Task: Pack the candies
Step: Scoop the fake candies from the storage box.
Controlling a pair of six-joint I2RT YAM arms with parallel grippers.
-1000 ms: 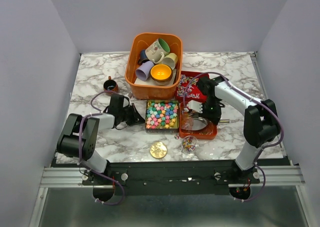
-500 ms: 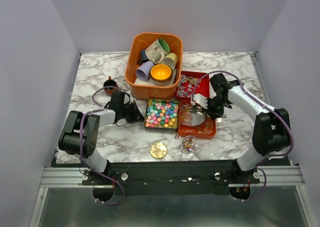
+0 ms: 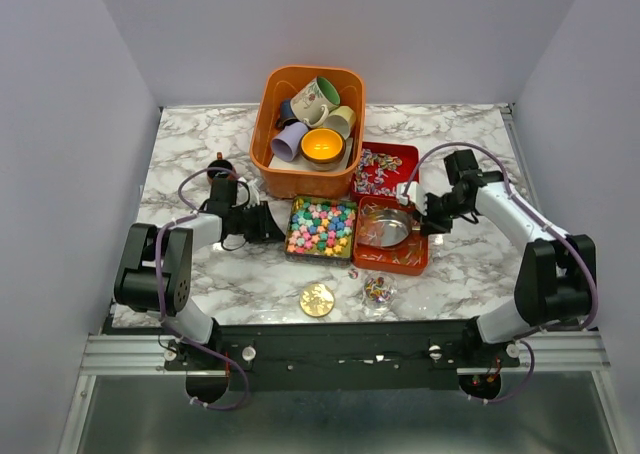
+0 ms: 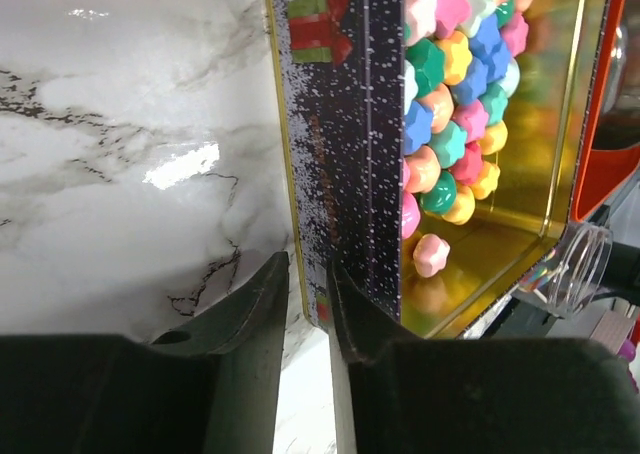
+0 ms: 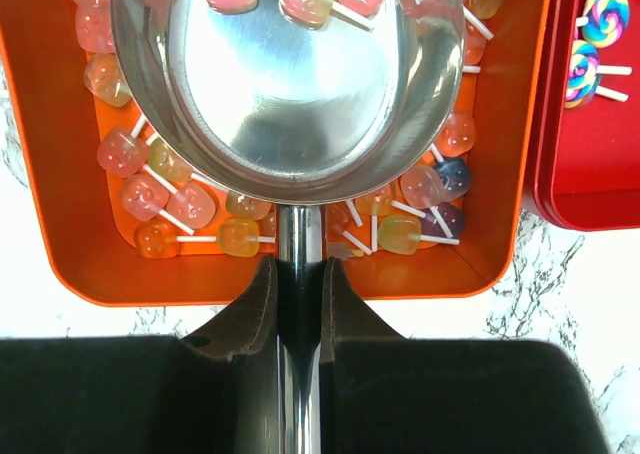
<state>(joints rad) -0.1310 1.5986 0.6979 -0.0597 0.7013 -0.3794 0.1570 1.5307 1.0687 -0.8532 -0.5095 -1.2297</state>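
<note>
Multicolour star-shaped candies [image 3: 320, 226] [image 4: 455, 104] fill a dark speckled tin [image 3: 291, 242] [image 4: 340, 154]. My left gripper [image 3: 268, 224] [image 4: 308, 264] is at the tin's left wall. Its jaws are slightly open outside the wall, and the outer finger stands clear of it. My right gripper [image 3: 432, 219] [image 5: 298, 264] is shut on the handle of a metal scoop [image 3: 385, 226] [image 5: 290, 84]. The scoop hangs over an orange tray [image 3: 425, 266] [image 5: 60, 264] of translucent lollipop candies [image 5: 170, 199]. A few of them lie at the scoop's far end.
An orange basket [image 3: 300, 182] of ceramic mugs stands behind the tin. A red tin [image 3: 405, 154] [image 5: 560, 174] of swirl lollipops sits behind the orange tray. A small clear cup [image 3: 378, 289] [image 4: 575, 269] with some sweets and a gold lid [image 3: 317, 299] lie near the front. A small dark cup [image 3: 220, 167] is at the left.
The right arm moved the scoop a little, keeping it over the orange tray. The left gripper's jaws parted at the tin's wall.
</note>
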